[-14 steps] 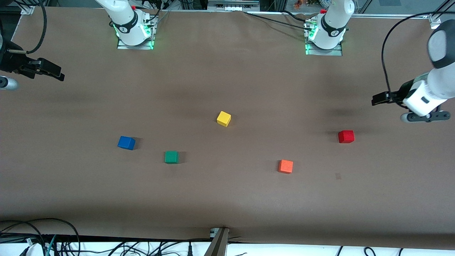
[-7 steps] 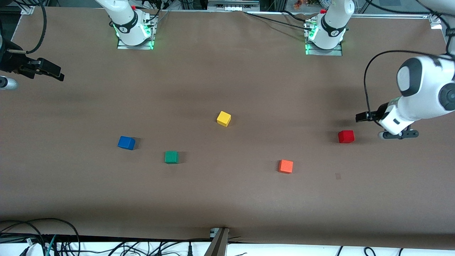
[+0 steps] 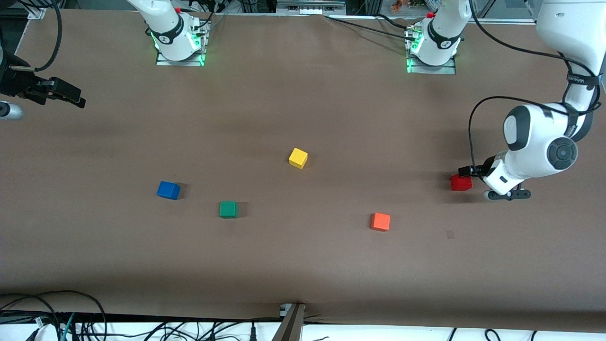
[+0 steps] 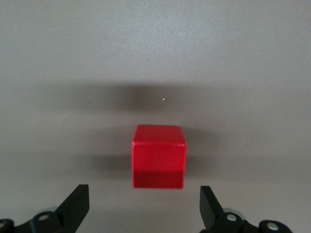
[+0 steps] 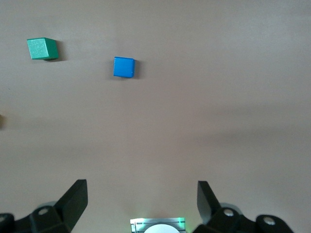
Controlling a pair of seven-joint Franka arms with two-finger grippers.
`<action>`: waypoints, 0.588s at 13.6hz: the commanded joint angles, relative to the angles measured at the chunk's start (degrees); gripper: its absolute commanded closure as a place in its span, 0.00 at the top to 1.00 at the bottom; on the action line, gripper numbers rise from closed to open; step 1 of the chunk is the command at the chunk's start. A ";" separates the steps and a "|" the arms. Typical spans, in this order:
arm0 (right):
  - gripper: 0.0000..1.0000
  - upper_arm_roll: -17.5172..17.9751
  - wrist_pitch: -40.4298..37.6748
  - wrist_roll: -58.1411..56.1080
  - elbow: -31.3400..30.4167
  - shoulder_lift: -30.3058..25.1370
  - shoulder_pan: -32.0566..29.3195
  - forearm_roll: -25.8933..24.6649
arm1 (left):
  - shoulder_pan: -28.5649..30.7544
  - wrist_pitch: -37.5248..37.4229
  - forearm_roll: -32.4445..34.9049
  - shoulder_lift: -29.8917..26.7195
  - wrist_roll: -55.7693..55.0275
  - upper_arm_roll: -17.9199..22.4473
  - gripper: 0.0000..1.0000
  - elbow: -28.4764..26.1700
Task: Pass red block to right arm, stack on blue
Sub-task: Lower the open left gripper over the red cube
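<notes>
Red block (image 4: 159,156) lies on the table just ahead of the left gripper's (image 4: 142,209) spread jaws, untouched

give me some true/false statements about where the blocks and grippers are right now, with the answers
1. The left gripper is open, with the red block on the table just ahead of its fingers. True.
2. The red block is already stacked on the blue block. False: both sit apart on the table, the blue one toward the right arm's end.
3. The right gripper holds the green block. False: it is open and empty, waiting at the right arm's end of the table.
4. The orange block lies nearer to the front camera than the yellow block. True.
5. The green block touches the blue block. False: bare table separates them.
</notes>
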 commanded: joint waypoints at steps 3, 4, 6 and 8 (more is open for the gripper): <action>1.00 0.05 -0.39 -0.49 0.52 -0.15 -0.29 -0.74 | -0.69 1.93 1.13 2.57 0.91 0.00 1.00 0.67; 1.00 0.05 -0.48 -0.49 0.52 -0.15 -0.29 -0.74 | -0.87 2.01 1.22 3.18 0.82 -0.09 1.00 0.76; 1.00 0.23 -0.48 -0.15 0.52 -0.24 -0.29 -0.74 | -1.05 3.42 1.22 4.06 0.82 0.00 1.00 0.76; 1.00 0.14 -0.48 0.12 0.52 -0.15 -0.29 -0.48 | -1.05 3.42 1.13 4.33 0.91 0.00 1.00 0.85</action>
